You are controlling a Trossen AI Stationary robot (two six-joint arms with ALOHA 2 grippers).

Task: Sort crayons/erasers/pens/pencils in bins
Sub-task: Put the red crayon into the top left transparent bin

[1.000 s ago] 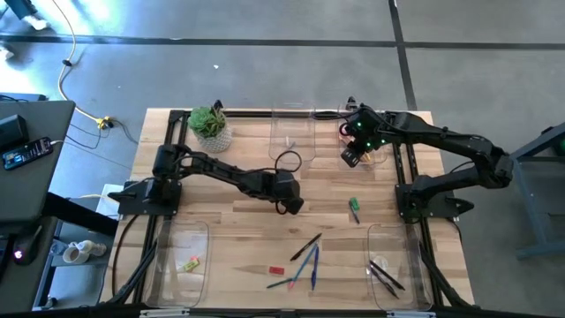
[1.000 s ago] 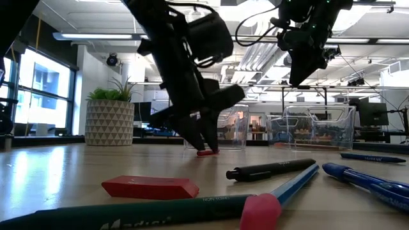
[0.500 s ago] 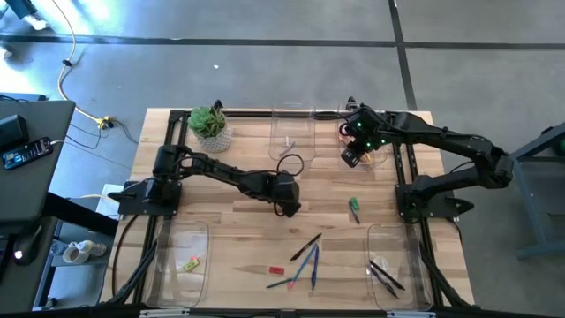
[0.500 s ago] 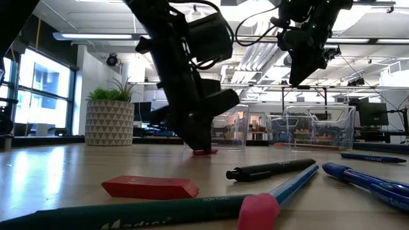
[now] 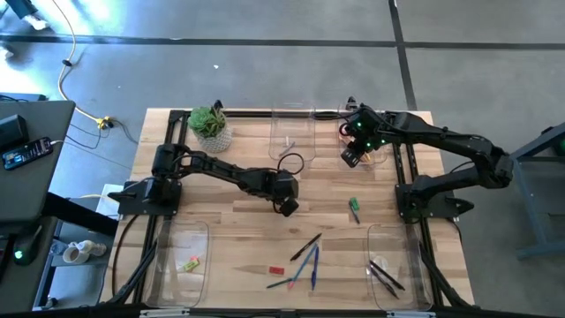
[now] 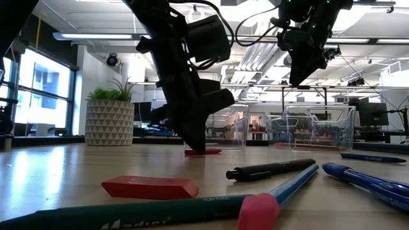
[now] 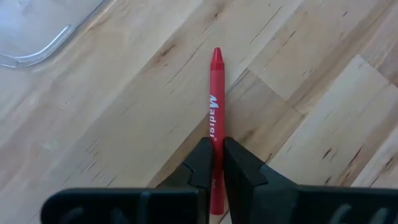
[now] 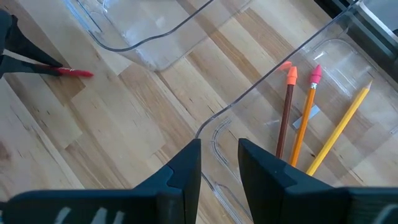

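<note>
**Left gripper pinching red crayon**

Left gripper (image 7: 212, 165) is clamping the red crayon (image 7: 216, 99) flat on the table (image 5: 221, 221), mid-surface. Right gripper (image 8: 219, 163), fingers apart, is hovering over the far-right-corner bin (image 8: 323, 37) holding pencils (image 8: 339, 127).

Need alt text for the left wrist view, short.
The left gripper is shut on a red crayon lying on the wooden table, its two dark fingers pinching the crayon's lower half, tip pointing away from the camera. A rounded corner of a clear bin shows at the frame's edge.
</note>
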